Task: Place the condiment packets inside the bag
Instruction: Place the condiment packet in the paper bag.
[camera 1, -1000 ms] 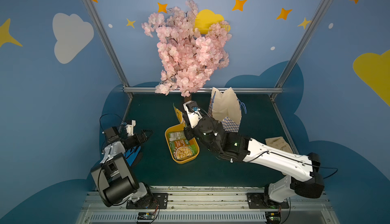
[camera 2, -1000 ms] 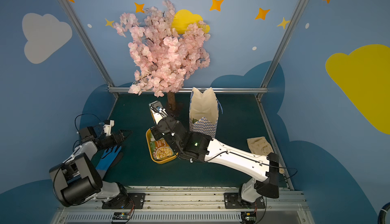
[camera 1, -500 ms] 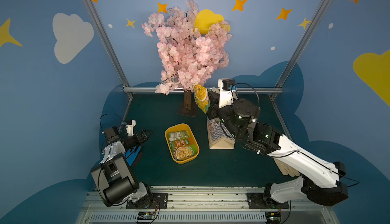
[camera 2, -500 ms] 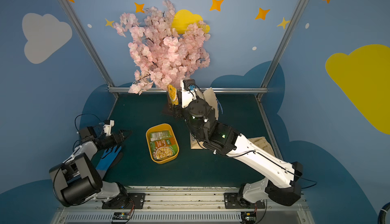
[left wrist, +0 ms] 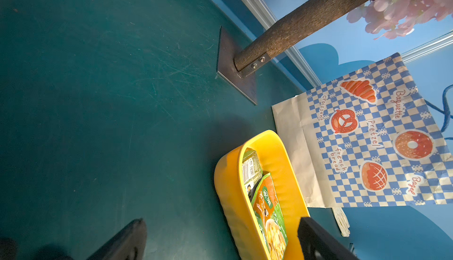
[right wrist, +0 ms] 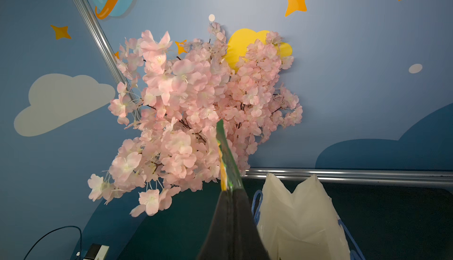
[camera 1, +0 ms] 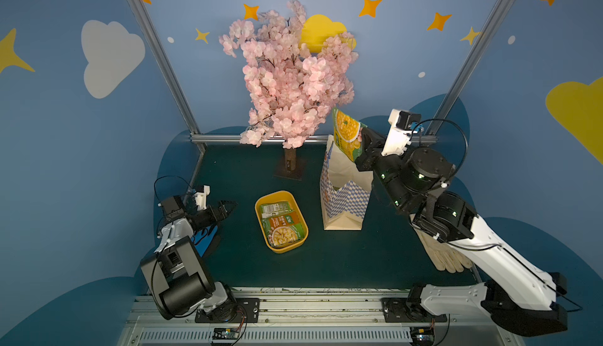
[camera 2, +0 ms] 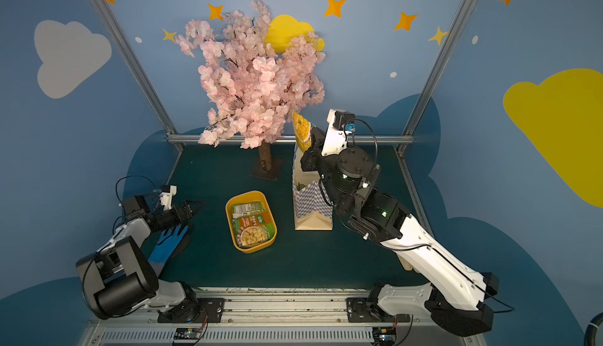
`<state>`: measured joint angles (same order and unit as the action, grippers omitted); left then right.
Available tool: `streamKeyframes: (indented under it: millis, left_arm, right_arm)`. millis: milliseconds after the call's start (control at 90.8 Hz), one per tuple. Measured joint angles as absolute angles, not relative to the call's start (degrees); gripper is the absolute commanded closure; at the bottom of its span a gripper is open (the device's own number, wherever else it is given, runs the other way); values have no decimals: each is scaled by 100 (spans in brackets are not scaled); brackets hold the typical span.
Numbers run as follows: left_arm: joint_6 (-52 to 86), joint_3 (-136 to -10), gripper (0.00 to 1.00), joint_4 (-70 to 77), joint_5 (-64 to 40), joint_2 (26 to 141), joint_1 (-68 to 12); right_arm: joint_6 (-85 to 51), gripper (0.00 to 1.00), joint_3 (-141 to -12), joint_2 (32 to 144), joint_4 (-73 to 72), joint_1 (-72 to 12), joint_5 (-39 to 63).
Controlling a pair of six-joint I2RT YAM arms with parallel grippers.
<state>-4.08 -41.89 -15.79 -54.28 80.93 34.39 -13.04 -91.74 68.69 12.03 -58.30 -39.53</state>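
Right end effector point(camera 1: 364, 139) grips one condiment packet point(camera 1: 346, 132) above the bag point(camera 1: 342, 204). Left end effector point(camera 1: 230, 209) stands apart near the tray point(camera 1: 275, 193).

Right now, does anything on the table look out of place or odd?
Two stray gloves lie on the green table: a blue glove partly under the left arm, a cream glove partly under the right arm. Neither belongs to the packing. The paper bag stands upright.

On the tabletop point(camera 1: 359, 262), the tray point(camera 1: 257, 212) sits centre with condiment packets point(camera 1: 282, 225) in it. The bag point(camera 1: 346, 204) stands just right of it, one packet point(camera 1: 346, 132) above its mouth. The tree point(camera 1: 289, 161) stands behind the tray; a glove point(camera 1: 447, 258) lies near right, another glove point(camera 2: 169, 243) near left.
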Motion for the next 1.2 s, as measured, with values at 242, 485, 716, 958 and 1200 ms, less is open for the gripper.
streamKeyframes:
  millis: [242,485,716,958,1200]
  left_arm:
    - [-405,-4189,0,-1579,-5426,8093,3439]
    - [-405,-4189,0,-1581,-5428,8093,3439]
    - [-408,-4189,0,-1579,-5428,8093,3439]
    - [-408,-4189,0,-1581,-5428,8093,3439]
    - [-408,-4189,0,-1579,-5428,8093,3439]
  right_arm:
    - [-1306,100,-9131,6718,1372,-5583,-3826]
    - [-1306,100,-9343,7022,1688,-5240,-3605]
    - [-1350,100,-9959,7472,2178,-4722,-3037]
    - [-1500,100,-10396,7918,2526,-4217,-2458]
    - [-1726,100,-10471,8213,2840,-3684,-1769]
